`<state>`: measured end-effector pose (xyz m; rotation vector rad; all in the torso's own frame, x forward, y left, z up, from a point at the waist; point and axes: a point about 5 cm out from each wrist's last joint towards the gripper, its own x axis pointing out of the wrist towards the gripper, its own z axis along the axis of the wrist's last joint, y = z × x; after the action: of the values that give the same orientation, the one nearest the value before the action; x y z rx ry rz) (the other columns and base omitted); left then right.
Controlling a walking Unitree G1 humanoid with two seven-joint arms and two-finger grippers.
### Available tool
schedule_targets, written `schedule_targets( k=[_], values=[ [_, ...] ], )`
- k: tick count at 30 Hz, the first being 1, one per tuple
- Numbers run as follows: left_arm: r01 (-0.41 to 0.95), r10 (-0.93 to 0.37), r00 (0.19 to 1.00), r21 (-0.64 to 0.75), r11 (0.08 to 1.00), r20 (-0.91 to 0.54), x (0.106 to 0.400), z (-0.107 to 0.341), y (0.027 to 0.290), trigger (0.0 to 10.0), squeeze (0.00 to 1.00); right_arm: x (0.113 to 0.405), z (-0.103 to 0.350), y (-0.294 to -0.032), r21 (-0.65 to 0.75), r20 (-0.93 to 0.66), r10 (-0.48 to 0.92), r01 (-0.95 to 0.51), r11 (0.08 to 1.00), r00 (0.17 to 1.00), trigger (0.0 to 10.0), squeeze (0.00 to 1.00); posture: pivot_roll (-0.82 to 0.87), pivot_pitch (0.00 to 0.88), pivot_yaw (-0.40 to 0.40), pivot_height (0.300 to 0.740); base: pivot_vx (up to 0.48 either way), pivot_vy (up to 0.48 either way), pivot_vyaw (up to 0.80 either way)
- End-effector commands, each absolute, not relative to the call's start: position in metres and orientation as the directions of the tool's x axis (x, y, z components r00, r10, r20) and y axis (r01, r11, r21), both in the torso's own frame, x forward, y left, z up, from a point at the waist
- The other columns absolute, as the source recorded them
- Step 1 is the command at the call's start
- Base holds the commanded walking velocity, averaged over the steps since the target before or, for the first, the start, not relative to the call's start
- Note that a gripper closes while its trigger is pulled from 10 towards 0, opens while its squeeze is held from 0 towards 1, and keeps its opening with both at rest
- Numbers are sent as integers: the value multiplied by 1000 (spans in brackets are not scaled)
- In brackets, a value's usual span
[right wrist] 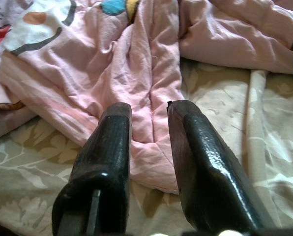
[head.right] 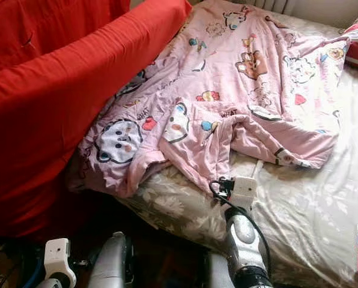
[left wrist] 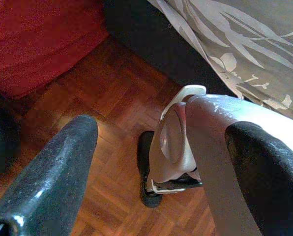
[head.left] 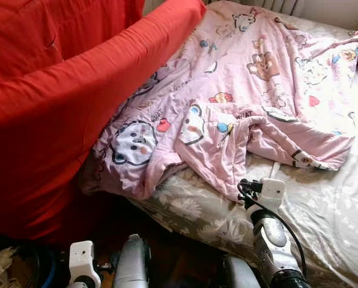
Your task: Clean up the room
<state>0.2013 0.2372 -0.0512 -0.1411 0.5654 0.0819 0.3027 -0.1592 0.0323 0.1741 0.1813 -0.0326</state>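
Right gripper (right wrist: 149,105) at the front fold of a pink quilt (head.left: 251,90) on a bed (head.left: 323,210).

The quilt, a soft padded cotton printed with cartoon animals and hearts, lies rumpled across the bed from its head end down to the near edge, its lower corner folded into a thick ridge. The right gripper's two long black fingers (right wrist: 107,147) straddle that ridge, slightly parted, the fabric between them; whether they press it cannot be told. Under the quilt the bedsheet (right wrist: 33,167) is smooth, grey-beige, with a pale leaf pattern. A red fabric-covered cushion (head.left: 53,102) leans at the bed's left edge. The left gripper (left wrist: 161,142) hangs over parquet floor (left wrist: 107,98), fingers spread wide, holding nothing.
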Motion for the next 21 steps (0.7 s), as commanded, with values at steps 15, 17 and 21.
schedule_targets(
  k=[15, 17, 21],
  values=[
    [-111, 27, 822, -114, 987, -569, 189, -59, 235, 10000, 0, 302, 32, -159, 167, -176, -24, 54, 984, 984, 10000, 0, 120, 214, -14, 632, 310, 0, 0],
    [-111, 27, 822, -114, 987, -569, 189, -59, 235, 10000, 0, 302, 32, -159, 167, -176, -26, 56, 984, 984, 10000, 0, 120, 214, -14, 632, 322, 0, 0],
    [-111, 28, 823, -112, 987, -567, 189, -58, 235, 10000, 0, 303, 31, -160, 164, -182, -31, 62, 985, 983, 10000, 0, 120, 222, -14, 632, 158, 0, 0]
  ],
)
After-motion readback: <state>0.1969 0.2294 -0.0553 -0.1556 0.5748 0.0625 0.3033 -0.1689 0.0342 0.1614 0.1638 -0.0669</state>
